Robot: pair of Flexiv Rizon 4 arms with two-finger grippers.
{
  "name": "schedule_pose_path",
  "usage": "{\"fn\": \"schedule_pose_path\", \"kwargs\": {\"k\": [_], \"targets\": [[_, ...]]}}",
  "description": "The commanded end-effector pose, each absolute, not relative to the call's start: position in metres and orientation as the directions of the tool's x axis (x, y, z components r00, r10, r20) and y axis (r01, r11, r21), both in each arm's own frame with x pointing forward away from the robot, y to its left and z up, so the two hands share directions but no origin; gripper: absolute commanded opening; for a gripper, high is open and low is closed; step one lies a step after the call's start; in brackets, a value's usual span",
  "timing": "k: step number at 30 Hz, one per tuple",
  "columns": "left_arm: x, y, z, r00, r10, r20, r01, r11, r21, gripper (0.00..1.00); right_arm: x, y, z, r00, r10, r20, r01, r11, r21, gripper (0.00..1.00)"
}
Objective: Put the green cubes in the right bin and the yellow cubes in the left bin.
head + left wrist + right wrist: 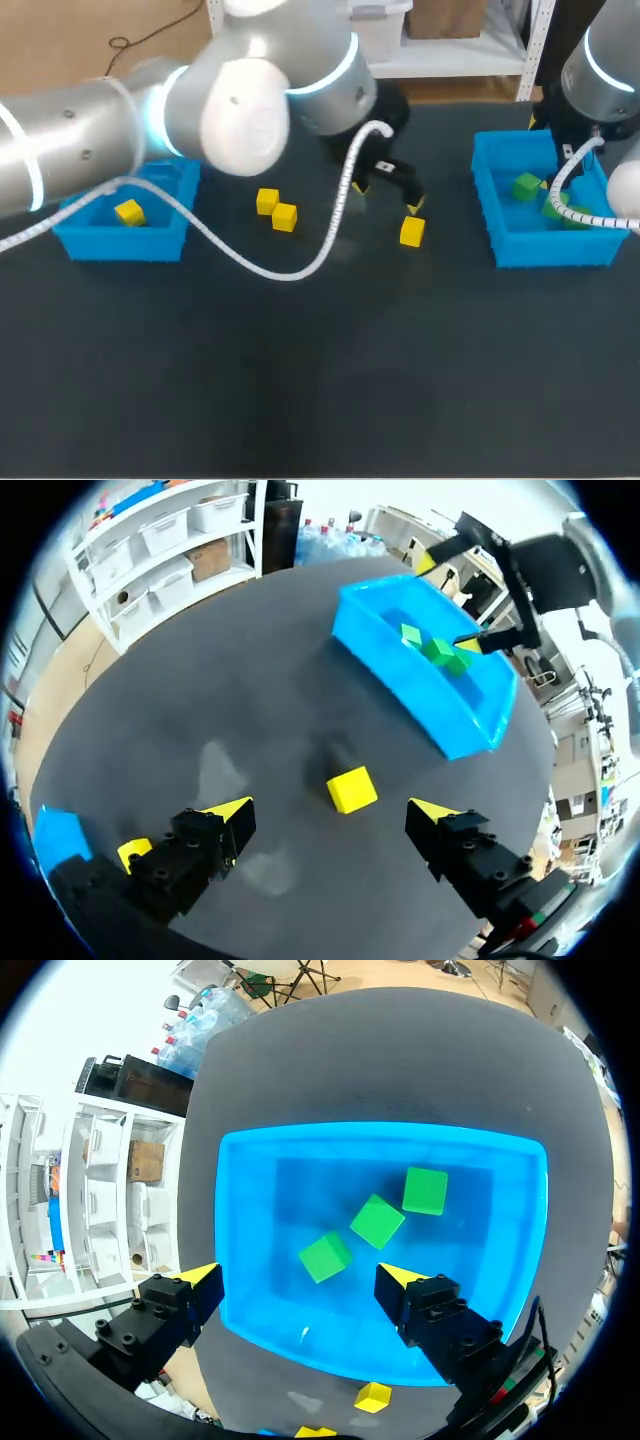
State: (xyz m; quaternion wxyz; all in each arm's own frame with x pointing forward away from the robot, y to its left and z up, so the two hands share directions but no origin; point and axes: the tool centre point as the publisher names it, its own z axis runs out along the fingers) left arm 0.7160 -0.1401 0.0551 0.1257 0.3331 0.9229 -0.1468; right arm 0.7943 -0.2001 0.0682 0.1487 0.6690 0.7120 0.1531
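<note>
On the dark table (pixel 300 380), the left gripper (pixel 388 197) hangs spread and empty above a lone yellow cube (pixel 411 231), resting near the right bin (pixel 487 215), on its left.
Equal-sided, the cube has no long axis. Its faces look slightly skewed to the fingers, so squaring the wrist and centring before descending seems wise. Over that bin the right gripper (pixel 298 1276) hovers spread, holding nothing.

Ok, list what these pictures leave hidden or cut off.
Head view: the left arm covers the back of the left bin, so any cubes there cannot be seen.
Head view: the cable of the right arm crosses the green cubes in the right bin, hiding parts of them.
Left wrist view: only a corner of the left bin shows, behind the left gripper.
Right wrist view: one yellow cube is cut off by the rim.
</note>
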Motion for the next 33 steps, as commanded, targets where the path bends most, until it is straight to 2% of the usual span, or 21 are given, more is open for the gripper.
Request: {"fn": "schedule_pose_path", "kwargs": {"k": [1,27,28,29,30,31,33], "targets": [[0.725,-0.159,0.043,-0.764,0.603,-0.229,0.642,0.746,-0.176,1.0,0.791,-0.2,0.068,-0.058,0.998,-0.01,0.904,0.056,0.423,1.0],[0.706,-0.175,-0.005,-0.712,0.689,-0.134,0.701,0.71,-0.072,1.0,0.791,-0.2,0.068,-0.058,0.998,-0.01,0.904,0.056,0.423,1.0],[0.706,-0.174,-0.007,-0.714,0.688,-0.132,0.699,0.712,-0.07,0.86,0.791,-0.2,0.068,-0.058,0.998,-0.01,0.904,0.056,0.423,1.0],[0.706,-0.174,-0.008,-0.715,0.687,-0.131,0.698,0.713,-0.065,0.45,0.791,-0.2,0.068,-0.058,0.998,-0.01,0.904,0.056,0.423,1.0],[0.706,-0.174,-0.008,-0.715,0.686,-0.134,0.697,0.714,-0.061,0.26,0.791,-0.2,0.068,-0.058,0.998,-0.01,0.904,0.056,0.423,1.0],[0.706,-0.174,-0.009,-0.713,0.689,-0.133,0.699,0.713,-0.056,0.0,0.791,-0.2,0.068,-0.058,0.998,-0.01,0.904,0.056,0.423,1.0],[0.705,-0.173,-0.01,-0.711,0.692,-0.129,0.702,0.71,-0.062,0.0,0.791,-0.2,0.068,-0.058,0.998,-0.01,0.904,0.056,0.423,1.0]]}}
